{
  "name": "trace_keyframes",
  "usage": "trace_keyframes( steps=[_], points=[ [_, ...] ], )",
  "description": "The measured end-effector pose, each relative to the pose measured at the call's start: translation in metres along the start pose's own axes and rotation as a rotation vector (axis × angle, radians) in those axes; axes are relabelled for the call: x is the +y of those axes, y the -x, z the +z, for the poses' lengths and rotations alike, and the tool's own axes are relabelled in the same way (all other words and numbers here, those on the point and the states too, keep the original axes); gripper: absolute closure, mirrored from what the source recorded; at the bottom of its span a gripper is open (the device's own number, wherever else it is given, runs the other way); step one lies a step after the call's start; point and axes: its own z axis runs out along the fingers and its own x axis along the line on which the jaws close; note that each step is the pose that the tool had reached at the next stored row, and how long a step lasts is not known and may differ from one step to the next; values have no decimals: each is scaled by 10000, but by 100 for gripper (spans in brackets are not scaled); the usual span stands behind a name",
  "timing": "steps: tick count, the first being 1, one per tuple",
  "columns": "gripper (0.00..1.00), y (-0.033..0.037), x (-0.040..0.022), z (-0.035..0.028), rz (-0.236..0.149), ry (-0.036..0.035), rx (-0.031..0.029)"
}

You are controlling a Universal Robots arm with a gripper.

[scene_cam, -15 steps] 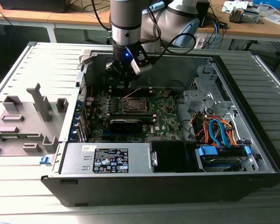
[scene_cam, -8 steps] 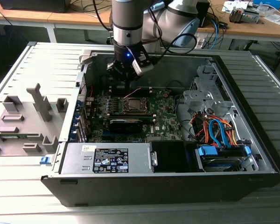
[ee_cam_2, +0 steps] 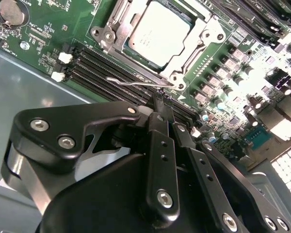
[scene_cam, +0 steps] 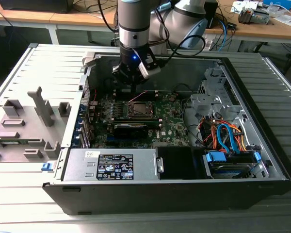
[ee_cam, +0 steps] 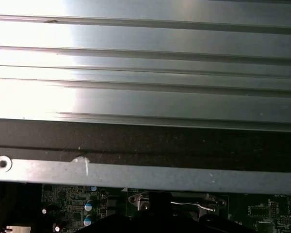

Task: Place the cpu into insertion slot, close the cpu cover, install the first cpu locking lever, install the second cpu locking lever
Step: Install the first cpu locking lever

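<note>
The cpu (ee_cam_2: 160, 31), a square chip with a silvery top, lies in the insertion slot (scene_cam: 138, 109) on the green board. The cpu cover (ee_cam_2: 120, 34), a silver frame, lies down around it. A thin wire locking lever (ee_cam_2: 136, 81) stands up at a slant at the socket's far side, by the black memory slots. My gripper (ee_cam_2: 161, 104) hangs beside that lever, away from its hooked end, with its black fingers (ee_cam_2: 160, 145) drawn together and nothing between them. In the exterior view the gripper (scene_cam: 130, 82) stands inside the open case, just behind the socket.
A long black card (scene_cam: 131, 128) lies in front of the socket. The power supply (scene_cam: 116, 165) and a drive cage with coloured cables (scene_cam: 228, 141) fill the case front and right. Case wall (ee_cam: 136, 170) is close behind. A grey fixture (scene_cam: 24, 126) sits outside, left.
</note>
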Motion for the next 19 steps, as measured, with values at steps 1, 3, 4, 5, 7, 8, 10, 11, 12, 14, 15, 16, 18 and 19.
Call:
trace_keyframes(
  steps=[1, 3, 4, 5, 7, 8, 10, 11, 12, 14, 15, 16, 18, 19],
  points=[
    [89, 4, 0, 1, 0, 0, 0],
    [89, 14, -1, 3, 0, 0, 0],
    [89, 18, -1, 4, 0, 0, 0],
    [89, 21, -1, 4, 0, 0, 0],
    [89, 30, -2, 7, 0, 0, 0],
    [89, 33, -2, 7, 0, 0, 0],
    [89, 41, -2, 9, 0, 0, 0],
    [89, 44, -2, 10, -1, 0, 0],
    [89, 47, -2, 10, 0, 0, 0],
    [89, 53, -3, 11, -1, 0, 0],
    [89, 56, -3, 12, 0, 0, 0],
    [89, 60, -3, 13, 0, 0, 0],
    [89, 68, -4, 14, 0, 0, 0],
    [89, 72, -4, 14, 0, 1, 0]
  ],
)
